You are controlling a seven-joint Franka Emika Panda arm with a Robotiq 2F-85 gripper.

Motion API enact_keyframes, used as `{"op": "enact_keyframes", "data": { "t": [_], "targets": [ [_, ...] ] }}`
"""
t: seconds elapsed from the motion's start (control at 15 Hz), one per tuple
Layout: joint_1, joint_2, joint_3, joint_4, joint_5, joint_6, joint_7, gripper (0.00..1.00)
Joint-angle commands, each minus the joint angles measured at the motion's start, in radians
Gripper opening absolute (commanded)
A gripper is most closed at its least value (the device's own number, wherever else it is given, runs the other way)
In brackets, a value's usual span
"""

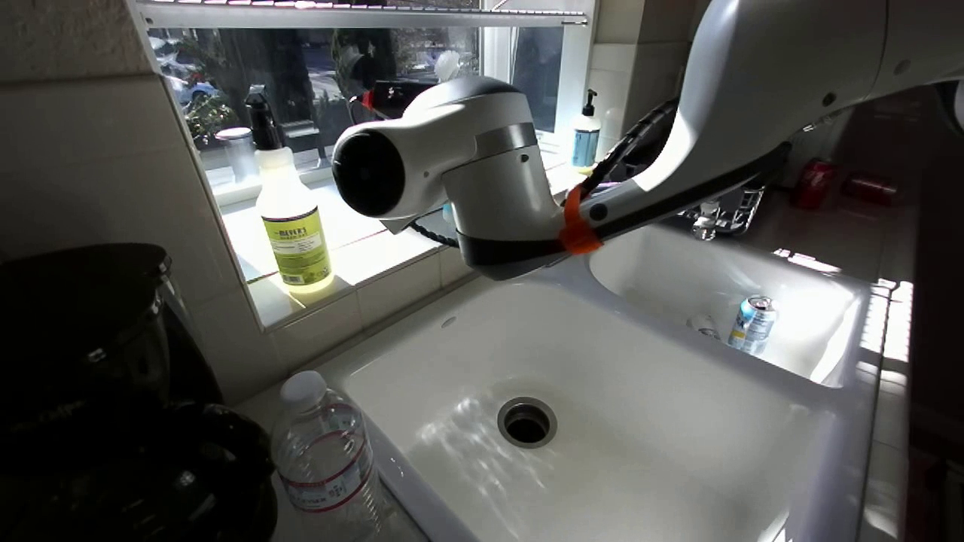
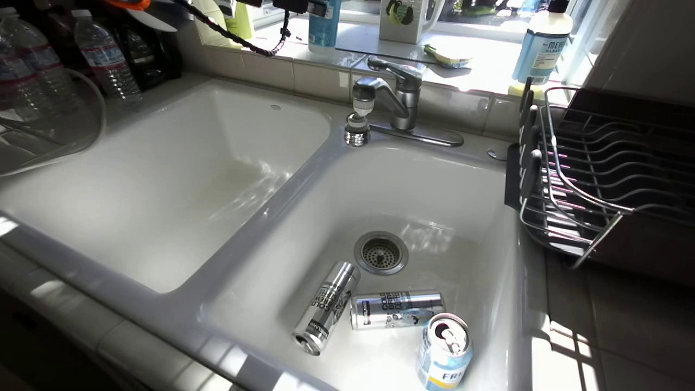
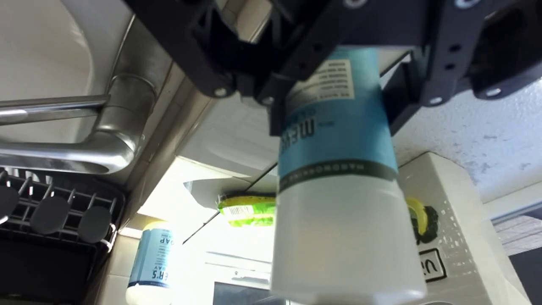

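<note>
In the wrist view, a bottle with a blue Meyer's label (image 3: 338, 140) and a pale, translucent end fills the middle. My gripper (image 3: 332, 129), coming in from the top of that view, is shut around its labelled part, one finger on each side. An exterior view shows this blue bottle (image 2: 324, 30) upright at the window sill, cut off by the frame's top; whether its base touches the sill I cannot tell. A white boxy container with fruit pictures (image 2: 404, 19) stands to its right there, and a yellow-green packet (image 2: 449, 56) lies farther along. The arm (image 1: 497, 181) hides the gripper in an exterior view.
Below the sill are a faucet (image 2: 404, 92) and a double sink (image 2: 260, 217), with several cans, including a blue can (image 2: 445, 353). A dish rack (image 2: 592, 179), a soap bottle (image 2: 543, 46), a yellow-green spray bottle (image 1: 297, 233) and a water bottle (image 1: 327, 459) stand around it.
</note>
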Motion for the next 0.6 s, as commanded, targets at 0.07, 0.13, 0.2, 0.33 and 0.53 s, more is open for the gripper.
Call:
{"op": "enact_keyframes", "data": {
  "t": [0.07, 0.13, 0.2, 0.33, 0.53],
  "targets": [
    [0.021, 0.051, -0.020, 0.062, -0.040, 0.002, -0.023, 0.32],
    [0.022, 0.058, -0.021, 0.069, -0.044, 0.002, -0.025, 0.32],
    [0.023, 0.063, -0.022, 0.073, -0.046, 0.003, -0.028, 0.32],
    [0.025, 0.076, -0.023, 0.088, -0.045, 0.005, -0.040, 0.32],
    [0.027, 0.092, -0.026, 0.103, -0.045, 0.010, -0.050, 0.32]
  ]
}}
